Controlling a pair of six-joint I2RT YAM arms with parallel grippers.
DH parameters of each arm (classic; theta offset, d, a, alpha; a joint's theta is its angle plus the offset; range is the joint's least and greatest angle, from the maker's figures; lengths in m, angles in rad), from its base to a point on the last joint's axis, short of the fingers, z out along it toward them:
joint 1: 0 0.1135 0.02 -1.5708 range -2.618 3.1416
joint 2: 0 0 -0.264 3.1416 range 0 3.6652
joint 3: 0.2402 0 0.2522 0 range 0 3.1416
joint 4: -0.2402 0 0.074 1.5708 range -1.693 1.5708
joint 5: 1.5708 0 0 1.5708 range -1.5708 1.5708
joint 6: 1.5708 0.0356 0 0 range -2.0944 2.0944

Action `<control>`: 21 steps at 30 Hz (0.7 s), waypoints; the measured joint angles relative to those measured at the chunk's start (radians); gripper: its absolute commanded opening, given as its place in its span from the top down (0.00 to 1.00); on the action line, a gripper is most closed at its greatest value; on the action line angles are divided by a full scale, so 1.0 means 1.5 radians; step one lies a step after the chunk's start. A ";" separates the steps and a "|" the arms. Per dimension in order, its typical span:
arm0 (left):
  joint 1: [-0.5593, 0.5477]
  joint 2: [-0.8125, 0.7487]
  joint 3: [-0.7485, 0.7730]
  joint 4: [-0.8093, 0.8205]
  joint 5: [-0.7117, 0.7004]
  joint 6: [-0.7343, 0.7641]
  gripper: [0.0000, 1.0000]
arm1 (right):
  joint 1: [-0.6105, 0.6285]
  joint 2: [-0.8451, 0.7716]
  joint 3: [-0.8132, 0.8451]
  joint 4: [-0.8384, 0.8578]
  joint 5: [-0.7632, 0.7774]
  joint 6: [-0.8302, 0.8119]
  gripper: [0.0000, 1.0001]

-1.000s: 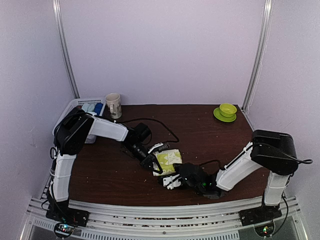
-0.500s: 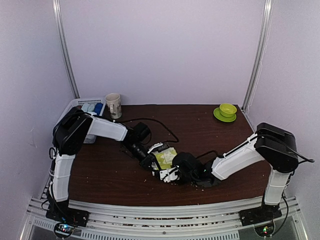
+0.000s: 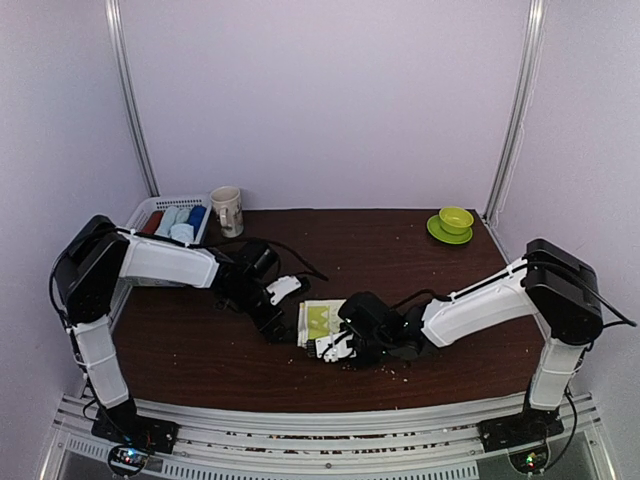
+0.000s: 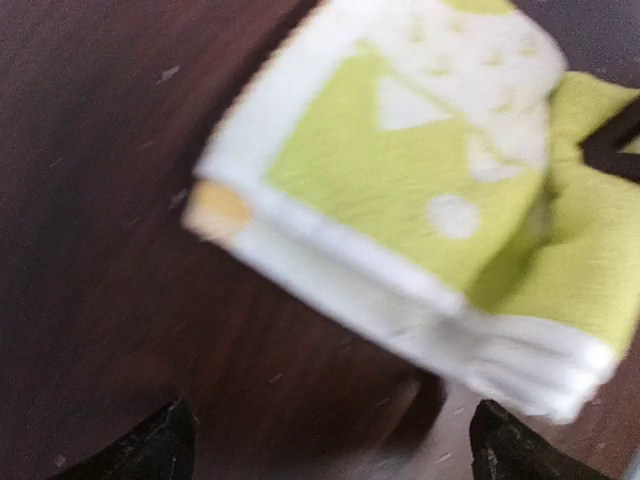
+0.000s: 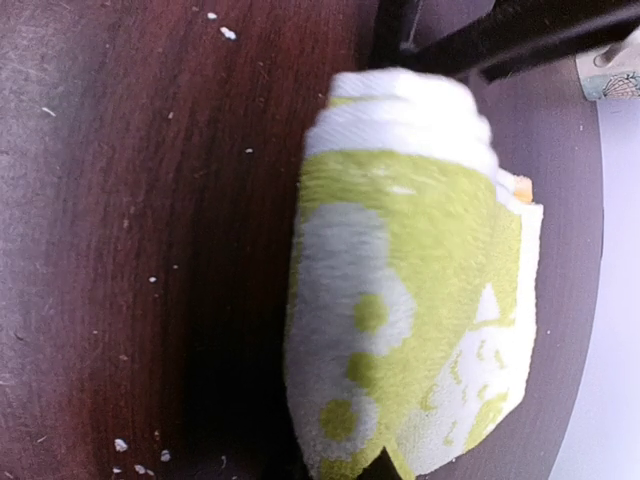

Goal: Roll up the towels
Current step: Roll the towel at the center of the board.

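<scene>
A yellow-green towel with white print lies folded and partly rolled on the dark wooden table, near its middle. My right gripper is shut on the towel's near edge. In the right wrist view the towel rises from the pinched fingertips as a thick layered fold. My left gripper stands open just left of the towel, not touching it. The left wrist view shows the towel ahead of the spread jaws, with bare table between them.
A white slatted basket holding several rolled cloths stands at the back left, with a patterned mug beside it. A green cup on a green saucer sits at the back right. Crumbs dot the table near the right gripper.
My left gripper let go of the towel, opened wide and drew back to the left. The right gripper closed on the towel's near edge and pushed a little leftward.
</scene>
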 measured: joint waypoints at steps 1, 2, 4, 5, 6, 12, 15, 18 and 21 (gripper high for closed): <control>0.003 -0.025 -0.031 0.019 -0.044 -0.008 0.02 | -0.001 -0.001 0.006 -0.015 -0.007 0.003 1.00; 0.004 -0.048 -0.054 0.027 -0.074 -0.014 0.02 | -0.002 -0.001 0.010 -0.026 -0.015 0.007 1.00; 0.008 -0.104 -0.104 0.056 -0.135 -0.027 0.02 | -0.006 -0.002 0.023 -0.050 -0.029 0.012 1.00; 0.008 -0.128 -0.123 0.074 -0.156 -0.032 0.02 | -0.010 -0.002 0.031 -0.067 -0.040 0.013 1.00; 0.009 -0.155 -0.144 0.099 -0.177 -0.038 0.02 | -0.015 -0.002 0.041 -0.083 -0.052 0.020 1.00; 0.007 -0.269 -0.257 0.253 -0.215 -0.040 0.03 | -0.048 0.015 0.111 -0.196 -0.144 0.054 1.00; -0.006 -0.298 -0.319 0.319 -0.214 -0.020 0.06 | -0.070 0.043 0.169 -0.262 -0.200 0.064 1.00; -0.049 -0.335 -0.383 0.377 -0.222 0.012 0.09 | -0.094 0.084 0.241 -0.332 -0.258 0.074 1.00; -0.101 -0.372 -0.431 0.428 -0.238 0.050 0.08 | -0.112 0.122 0.304 -0.398 -0.309 0.079 1.00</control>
